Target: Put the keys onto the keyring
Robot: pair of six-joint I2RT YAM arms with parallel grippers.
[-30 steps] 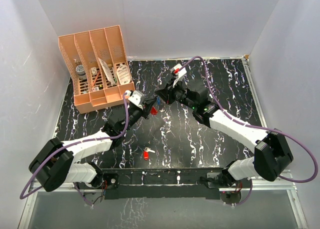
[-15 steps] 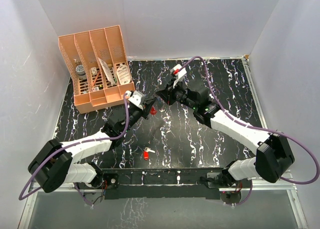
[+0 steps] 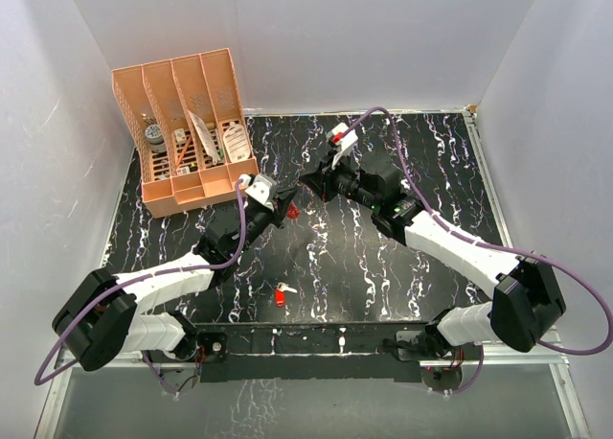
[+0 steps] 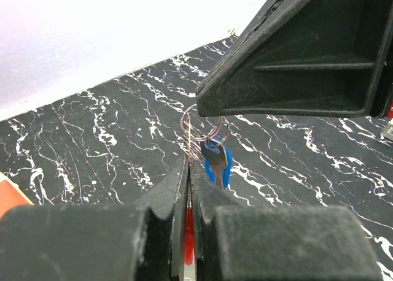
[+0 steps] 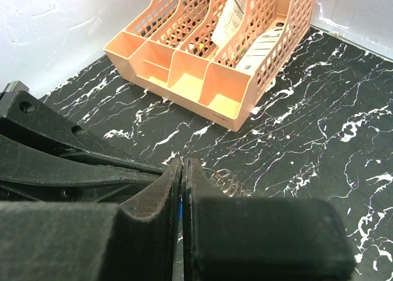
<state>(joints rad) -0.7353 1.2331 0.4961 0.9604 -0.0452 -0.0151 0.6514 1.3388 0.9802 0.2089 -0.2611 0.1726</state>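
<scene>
My left gripper point(image 3: 281, 202) point(image 4: 187, 161) is shut on the keyring; its red strip point(image 4: 188, 232) shows between the jaws and as a red spot point(image 3: 290, 212) in the top view. Thin wire loops point(image 4: 195, 130) rise from the jaw tips. The blue key point(image 4: 221, 164) hangs from them, under my right gripper's finger point(image 4: 295, 60). My right gripper point(image 3: 308, 180) point(image 5: 182, 161) is shut tip to tip with the left, with a blue sliver between its jaws. The wire coil point(image 5: 226, 181) shows beside it. The red key point(image 3: 280, 293) lies on the table near the front.
An orange desk organizer point(image 3: 187, 132) point(image 5: 209, 60) with papers and small items stands at the back left. White walls close in the black marbled table point(image 3: 421, 161) on three sides. The left gripper's fingers point(image 5: 61, 152) fill the left of the right wrist view.
The blue key showed between the two grippers in the top view a second ago and is now hidden there. The grippers have moved slightly away from each other.
</scene>
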